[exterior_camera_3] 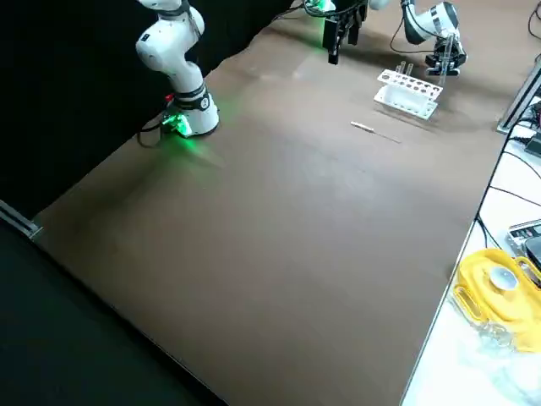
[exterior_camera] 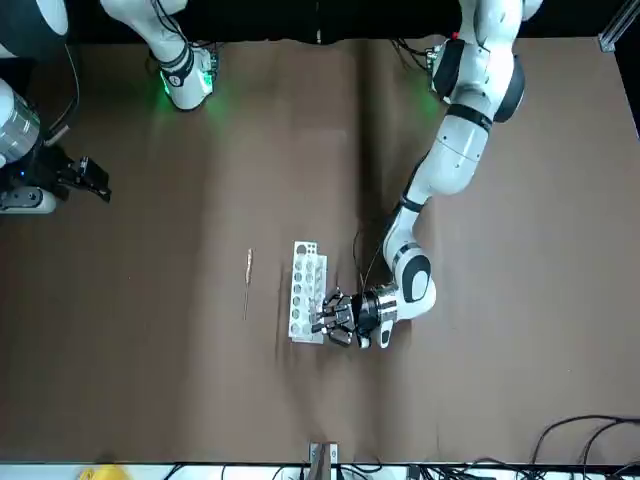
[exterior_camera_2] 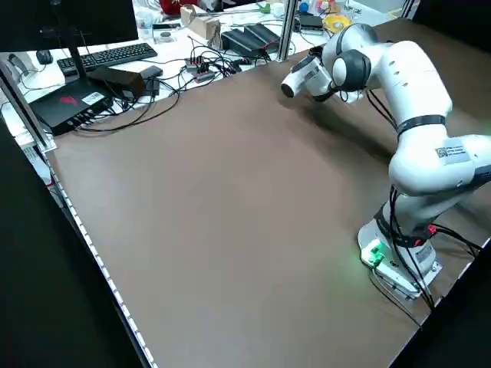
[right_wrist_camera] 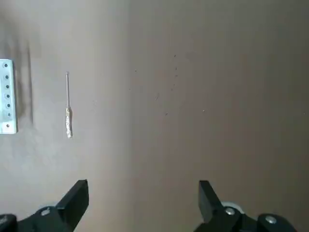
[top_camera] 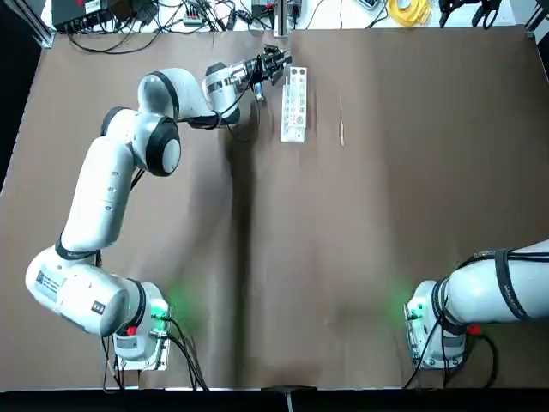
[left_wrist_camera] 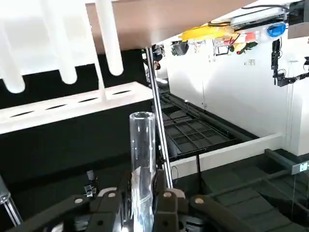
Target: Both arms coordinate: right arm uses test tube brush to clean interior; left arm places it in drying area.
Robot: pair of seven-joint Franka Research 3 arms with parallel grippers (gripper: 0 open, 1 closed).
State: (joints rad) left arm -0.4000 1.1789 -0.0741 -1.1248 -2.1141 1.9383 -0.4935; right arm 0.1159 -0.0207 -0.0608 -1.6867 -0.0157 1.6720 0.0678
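Note:
The white rack that serves as the drying area (top_camera: 294,105) lies at the far middle of the table. My left gripper (top_camera: 274,63) reaches low and sideways to the rack's far end (exterior_camera: 306,290). In the left wrist view this gripper (left_wrist_camera: 142,195) is shut on a clear glass test tube (left_wrist_camera: 142,145), with the rack (left_wrist_camera: 72,104) close beyond it. The thin tan test tube brush (top_camera: 341,121) lies flat on the table to the right of the rack, untouched. My right gripper (right_wrist_camera: 142,184) hangs open and empty high above the table, with the brush (right_wrist_camera: 68,108) far below it.
The right arm stays folded back near its base (top_camera: 437,330). Cables and equipment (top_camera: 120,13) line the table's far edge, just behind the left gripper. A yellow object (exterior_camera_3: 494,288) sits on the white bench off the table's side.

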